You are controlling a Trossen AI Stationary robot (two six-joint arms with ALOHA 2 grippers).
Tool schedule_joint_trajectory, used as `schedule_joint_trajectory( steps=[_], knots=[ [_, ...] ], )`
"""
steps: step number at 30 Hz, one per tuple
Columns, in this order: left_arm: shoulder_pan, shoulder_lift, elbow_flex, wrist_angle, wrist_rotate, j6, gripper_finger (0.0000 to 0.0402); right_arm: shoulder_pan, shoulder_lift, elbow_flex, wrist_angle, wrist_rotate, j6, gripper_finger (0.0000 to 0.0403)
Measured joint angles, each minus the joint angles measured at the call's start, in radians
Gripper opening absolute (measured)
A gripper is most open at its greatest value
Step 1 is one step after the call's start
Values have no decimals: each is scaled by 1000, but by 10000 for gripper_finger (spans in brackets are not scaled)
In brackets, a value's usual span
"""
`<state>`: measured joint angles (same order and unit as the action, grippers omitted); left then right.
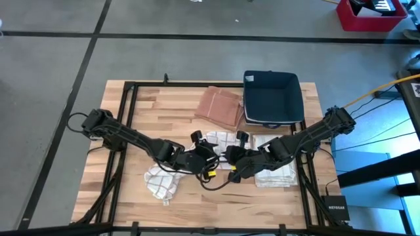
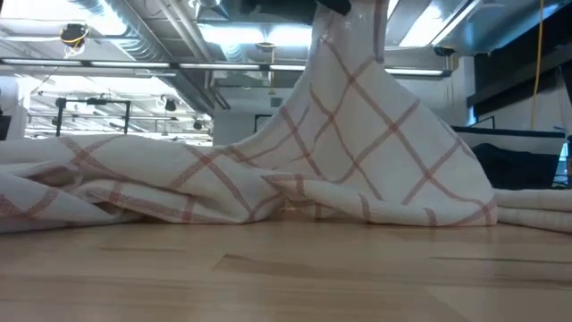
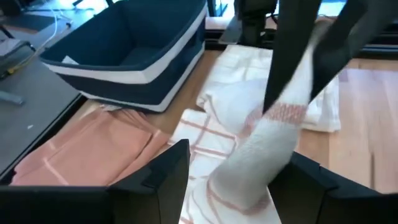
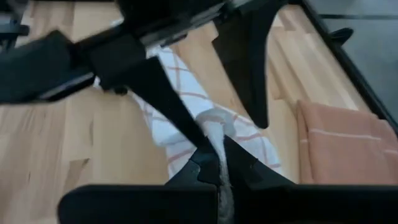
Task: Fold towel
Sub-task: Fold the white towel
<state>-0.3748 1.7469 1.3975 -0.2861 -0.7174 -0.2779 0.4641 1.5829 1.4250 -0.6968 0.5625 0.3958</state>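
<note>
**Fold towel: early stage, towel still bunched, one corner lifted**

Left to right across the worktop (image 1: 138, 118), as I read the high view:

- Left arm reaches in from the left edge. Left claw (image 1: 202, 152) sits near the middle, fingers standing apart either side of the raised cloth; I judge it has no grip yet.
- Checked towel (image 1: 164, 180) lies crumpled front-left, one end drawn up toward both claws. The low view shows that end pulled into a peak, the rest in loose ridges. No clean fold visible; I put the task near its start, with spreading and folding both left.
- Right claw (image 4: 219, 163) is clamped on the towel's bunched edge, just beside the left claw.
- Behind: folded pink cloth (image 1: 220, 106), touching the dark blue bin (image 1: 272, 98). Folded white towels (image 1: 279, 172) lie under the right arm.

Room: bare wood along the front and left; back and right are crowded, and the claws are close together.
</note>
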Motion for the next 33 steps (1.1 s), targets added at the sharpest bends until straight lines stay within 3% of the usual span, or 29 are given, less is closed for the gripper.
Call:
schedule_joint_trajectory(
  steps=[9, 18, 28, 33],
  knots=[
    [-16, -6, 0, 73, -9, 78, 146, 0, 0, 0, -3, 3, -38, 11],
    [-13, -10, 1, 34, -4, 107, 9, 0, -6, 0, -7, 28, -116, 38],
    [-144, -150, 1, -163, -22, 102, 6, 42, -111, 69, -291, -17, -1, 143],
    [-234, -160, 2, -294, 0, -24, 3, 90, -111, 2, -335, -8, 63, 172]
  ],
)
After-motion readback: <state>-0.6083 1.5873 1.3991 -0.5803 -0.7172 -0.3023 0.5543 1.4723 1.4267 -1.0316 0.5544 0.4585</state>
